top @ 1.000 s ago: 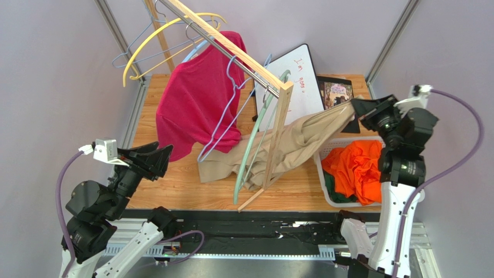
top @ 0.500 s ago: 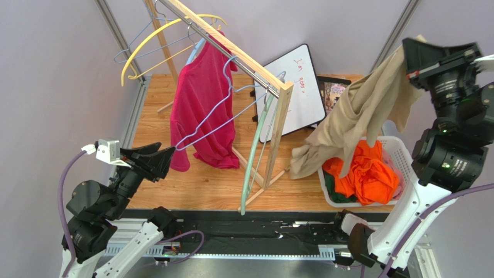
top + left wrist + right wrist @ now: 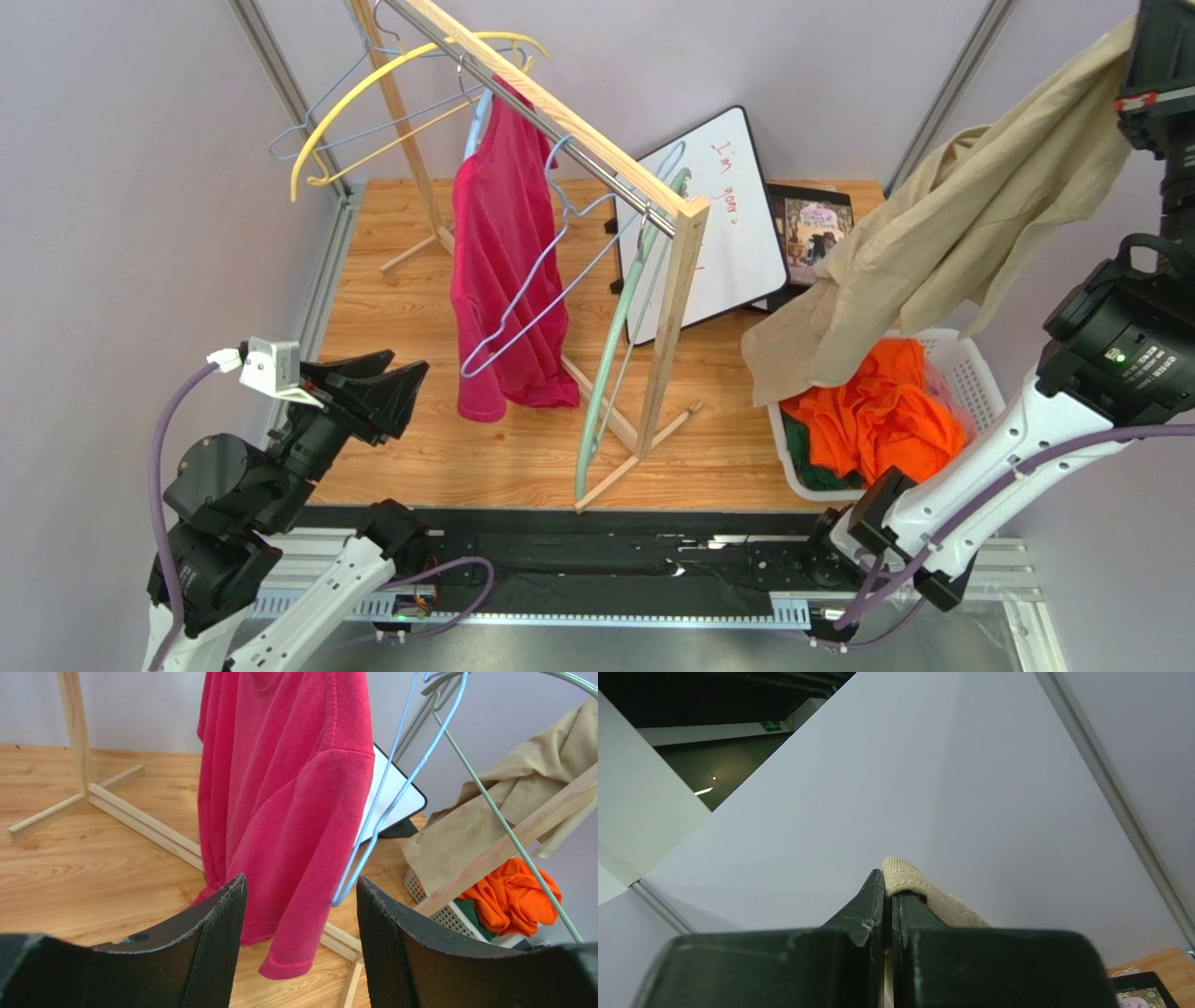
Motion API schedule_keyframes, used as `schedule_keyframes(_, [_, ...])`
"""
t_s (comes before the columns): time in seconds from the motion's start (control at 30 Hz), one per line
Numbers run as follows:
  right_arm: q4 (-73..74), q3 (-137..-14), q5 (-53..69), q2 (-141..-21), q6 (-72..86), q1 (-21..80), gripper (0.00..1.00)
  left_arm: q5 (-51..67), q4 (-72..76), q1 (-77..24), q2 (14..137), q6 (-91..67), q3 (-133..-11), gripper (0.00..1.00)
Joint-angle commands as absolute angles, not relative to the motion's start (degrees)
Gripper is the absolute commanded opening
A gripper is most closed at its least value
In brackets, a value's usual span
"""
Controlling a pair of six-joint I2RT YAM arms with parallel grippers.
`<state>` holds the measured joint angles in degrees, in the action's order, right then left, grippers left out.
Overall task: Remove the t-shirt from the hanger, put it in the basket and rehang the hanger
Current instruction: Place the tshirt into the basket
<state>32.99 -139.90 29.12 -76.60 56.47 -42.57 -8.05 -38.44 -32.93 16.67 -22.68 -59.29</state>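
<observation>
A beige t-shirt [image 3: 940, 238] hangs free from my right gripper [image 3: 1139, 49], raised high at the far right above the basket. In the right wrist view the gripper [image 3: 889, 882] is shut on the shirt's ribbed edge [image 3: 927, 892]. The pale green hanger [image 3: 617, 336] dangles bare from the wooden rack [image 3: 561, 126]. My left gripper [image 3: 400, 385] is open at the near left, with nothing between its fingers. In its wrist view the left gripper [image 3: 302, 889] faces a pink shirt [image 3: 288, 798], which hangs a short way off.
The pink shirt [image 3: 505, 266] hangs on the rack with a blue wire hanger [image 3: 540, 280] beside it. A white basket [image 3: 968, 364] holds orange clothes [image 3: 877, 420]. A whiteboard [image 3: 723, 210] and a framed picture [image 3: 814, 224] lie behind. Yellow and wire hangers [image 3: 365, 98] hang at the rack's far end.
My right arm has swung up and to the right, pulling the beige t-shirt off the green hanger and into the air. The pink shirt has swung back to hang straight. My left arm barely moved.
</observation>
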Motion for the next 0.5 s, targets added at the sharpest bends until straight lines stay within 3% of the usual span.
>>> schedule_keyframes(0.0, [23.5,-141.3,32.5,-76.5,68.0,-52.2,0.0,-7.0,-38.4,-33.1,18.6,-20.4,-61.7,0.63])
schedule_keyframes(0.3, [-4.2,-141.5,38.8,-80.2,98.3,-69.0,0.0,-7.1,-37.9,-33.1,19.5,-20.2,-61.5,0.63])
schedule_keyframes(0.47, [-6.9,-138.5,42.2,-78.6,100.0,-70.7,0.0,-7.1,-37.4,-33.1,19.1,-20.8,-60.4,0.63])
